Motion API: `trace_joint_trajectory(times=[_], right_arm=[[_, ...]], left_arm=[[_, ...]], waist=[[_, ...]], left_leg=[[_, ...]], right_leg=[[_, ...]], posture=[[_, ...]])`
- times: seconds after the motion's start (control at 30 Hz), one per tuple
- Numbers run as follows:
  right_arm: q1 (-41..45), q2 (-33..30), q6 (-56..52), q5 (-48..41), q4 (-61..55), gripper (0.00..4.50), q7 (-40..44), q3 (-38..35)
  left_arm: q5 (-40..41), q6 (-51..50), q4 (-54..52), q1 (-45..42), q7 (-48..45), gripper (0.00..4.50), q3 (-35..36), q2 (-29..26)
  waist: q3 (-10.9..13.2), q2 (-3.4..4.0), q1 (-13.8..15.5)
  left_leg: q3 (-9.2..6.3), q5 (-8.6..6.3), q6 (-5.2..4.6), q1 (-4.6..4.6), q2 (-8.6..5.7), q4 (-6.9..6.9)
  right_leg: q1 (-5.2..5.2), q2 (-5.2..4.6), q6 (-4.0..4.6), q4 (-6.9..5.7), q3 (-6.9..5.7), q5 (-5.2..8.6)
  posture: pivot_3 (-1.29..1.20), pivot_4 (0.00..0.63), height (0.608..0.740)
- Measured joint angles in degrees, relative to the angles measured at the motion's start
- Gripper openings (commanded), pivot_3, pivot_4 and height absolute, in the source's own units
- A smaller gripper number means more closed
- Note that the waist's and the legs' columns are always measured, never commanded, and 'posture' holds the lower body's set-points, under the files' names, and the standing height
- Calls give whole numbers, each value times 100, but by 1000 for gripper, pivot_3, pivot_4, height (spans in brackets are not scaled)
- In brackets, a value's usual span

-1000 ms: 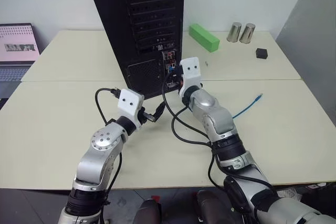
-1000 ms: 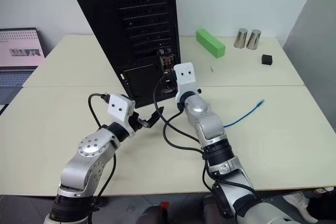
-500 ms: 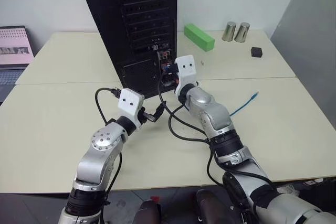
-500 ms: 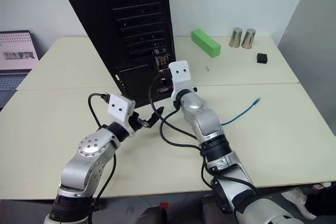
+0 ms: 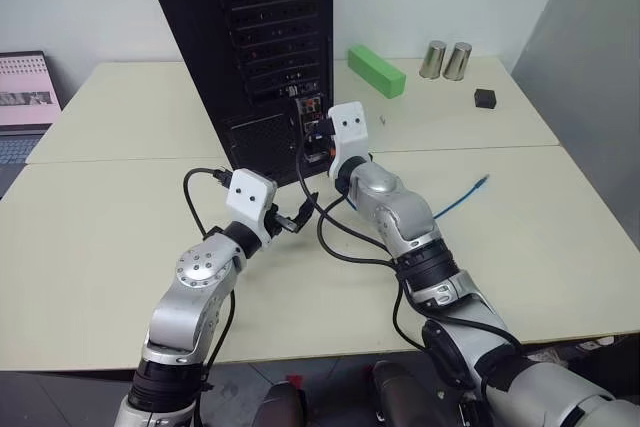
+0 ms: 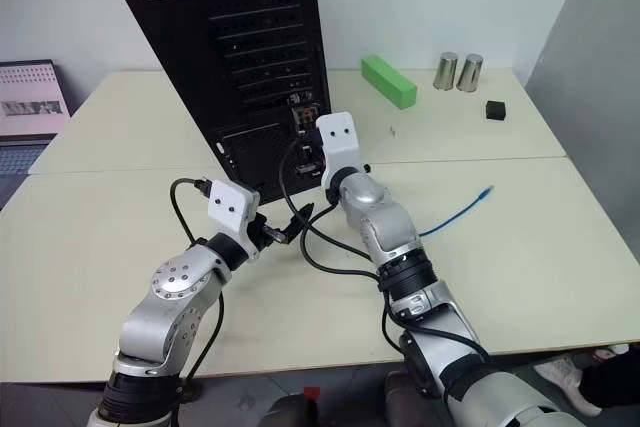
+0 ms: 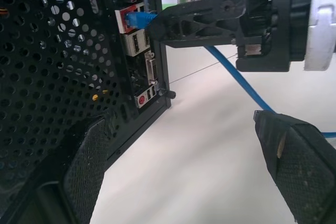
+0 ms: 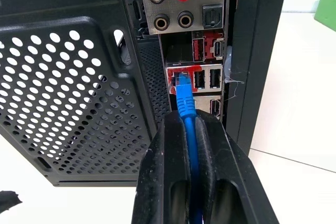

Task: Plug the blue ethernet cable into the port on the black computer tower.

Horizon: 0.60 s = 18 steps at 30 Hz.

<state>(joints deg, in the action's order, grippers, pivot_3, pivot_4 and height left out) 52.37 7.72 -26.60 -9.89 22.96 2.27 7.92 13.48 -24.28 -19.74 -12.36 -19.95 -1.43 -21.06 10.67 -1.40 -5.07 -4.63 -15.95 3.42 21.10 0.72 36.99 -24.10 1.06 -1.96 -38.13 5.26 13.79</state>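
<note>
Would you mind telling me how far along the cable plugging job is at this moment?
Done: the right gripper is shut on the blue ethernet cable and has carried its plug to the black computer tower.

In hand: the plug tip sits at the port in the red-framed block; whether it is fully seated I cannot tell.

Left: pushing it home if needed, then letting go. The left gripper is open, holding nothing.

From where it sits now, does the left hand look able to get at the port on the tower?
Probably not cleanly. The left hand hangs open beside the black computer tower, but the right hand, shut on the blue ethernet cable, sits right before the port, its plug at the opening.
</note>
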Motion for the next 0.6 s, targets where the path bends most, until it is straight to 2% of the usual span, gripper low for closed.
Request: trace_joint_trajectory(times=[0.03, 0.17, 0.33, 0.57, 0.6], right_arm=[[1, 0, 5, -11, 3, 314, 6, 0], [13, -2, 153, -15, 3, 1005, 13, -7], [-33, -26, 249, 32, -307, 2088, 151, 25], [-1081, -472, -225, 175, -1505, 3632, 587, 314], [-1213, -572, -324, 180, -1728, 3957, 662, 330]], left_arm=[[-12, 1, 0, 0, 0, 4488, 0, 0], [-34, 9, 0, 0, -15, 4500, 0, 6], [-63, 22, 1, -5, -45, 4500, 1, 6], [-103, 60, 15, -65, -64, 4500, 102, -48], [-103, 38, 16, -67, -79, 4500, 118, -92]], waist=[[0, 0, 0], [0, 1, 3], [0, 0, 17], [0, 0, 62], [0, 0, 71]], left_leg=[[0, 0, 0, 0, 2, 0], [-1, 0, 0, 3, 2, -2], [-5, 0, 0, 36, -3, -4], [-19, 0, 1, 71, -10, 1], [-19, 0, 1, 72, -12, 2]], right_leg=[[-1, 3, -1, 0, 0, 1], [-3, 5, -2, 2, 1, 1], [-23, -9, 6, 11, -6, -4], [-49, -23, 4, 13, -18, -5], [-49, -23, 2, 12, -18, -6]], posture=[[0, 150, 740], [0, 150, 740], [0, 150, 740], [0, 150, 740], [0, 150, 740]])
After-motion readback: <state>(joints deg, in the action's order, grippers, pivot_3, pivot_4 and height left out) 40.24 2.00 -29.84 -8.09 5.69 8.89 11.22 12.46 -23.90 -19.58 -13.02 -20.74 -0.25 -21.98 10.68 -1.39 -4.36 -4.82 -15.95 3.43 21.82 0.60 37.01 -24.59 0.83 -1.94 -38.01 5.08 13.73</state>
